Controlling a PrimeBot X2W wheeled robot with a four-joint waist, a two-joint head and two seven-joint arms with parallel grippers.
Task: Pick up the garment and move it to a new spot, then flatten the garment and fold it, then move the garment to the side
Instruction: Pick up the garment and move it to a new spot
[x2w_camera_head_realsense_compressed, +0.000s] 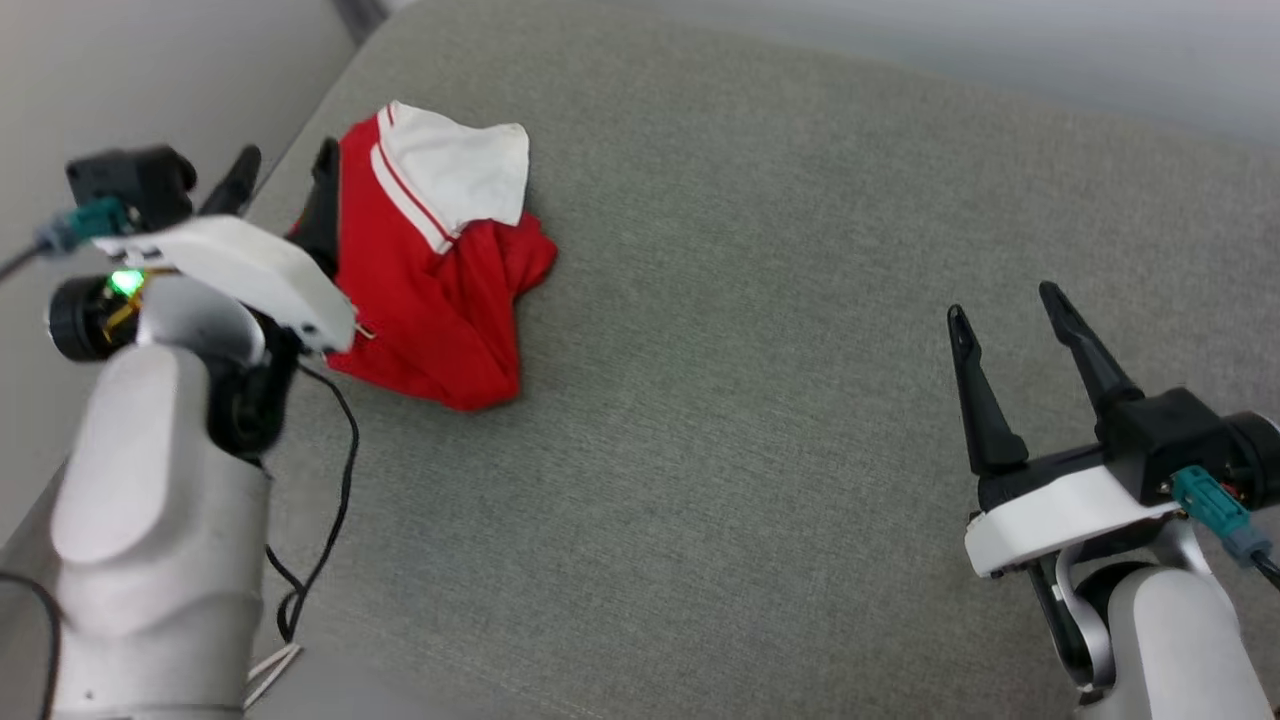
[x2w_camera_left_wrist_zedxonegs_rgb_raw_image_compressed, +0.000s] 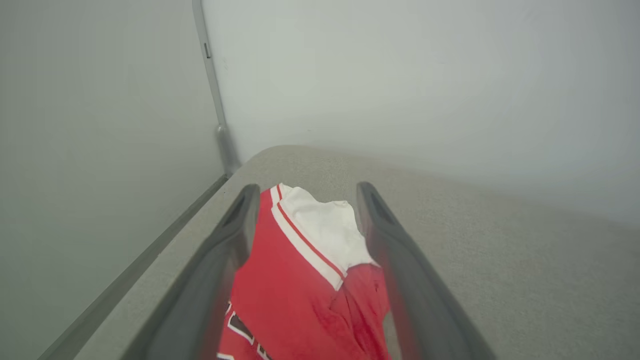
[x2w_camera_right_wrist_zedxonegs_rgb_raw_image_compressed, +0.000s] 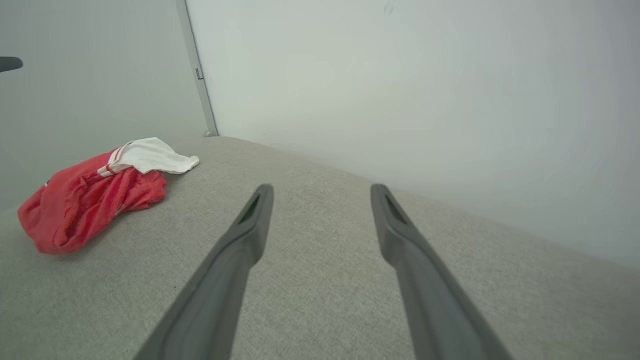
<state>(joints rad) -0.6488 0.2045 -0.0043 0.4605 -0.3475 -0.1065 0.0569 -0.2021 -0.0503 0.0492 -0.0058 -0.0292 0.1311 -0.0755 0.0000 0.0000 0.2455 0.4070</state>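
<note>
The garment (x2w_camera_head_realsense_compressed: 440, 280) lies crumpled in a heap on the grey padded surface (x2w_camera_head_realsense_compressed: 720, 400), at its far left; it is red with a white sleeve on top. My left gripper (x2w_camera_head_realsense_compressed: 285, 165) hangs open just above its left edge. In the left wrist view the garment (x2w_camera_left_wrist_zedxonegs_rgb_raw_image_compressed: 305, 280) shows between the two spread fingers (x2w_camera_left_wrist_zedxonegs_rgb_raw_image_compressed: 230, 250), with black lettering at the bottom. At the right, my right gripper (x2w_camera_head_realsense_compressed: 1005, 310) stands open, far from the cloth, with nothing in it. The right wrist view has the garment (x2w_camera_right_wrist_zedxonegs_rgb_raw_image_compressed: 90, 195) at far left and the right gripper (x2w_camera_right_wrist_zedxonegs_rgb_raw_image_compressed: 320, 192) over bare fabric.
Pale walls (x2w_camera_left_wrist_zedxonegs_rgb_raw_image_compressed: 400, 75) close off the surface at the back and left, meeting at a grey corner strip (x2w_camera_left_wrist_zedxonegs_rgb_raw_image_compressed: 215, 100). A black cable (x2w_camera_head_realsense_compressed: 335, 500) dangles from my left arm over the surface's left edge. Bare grey fabric spreads between the garment and my right gripper.
</note>
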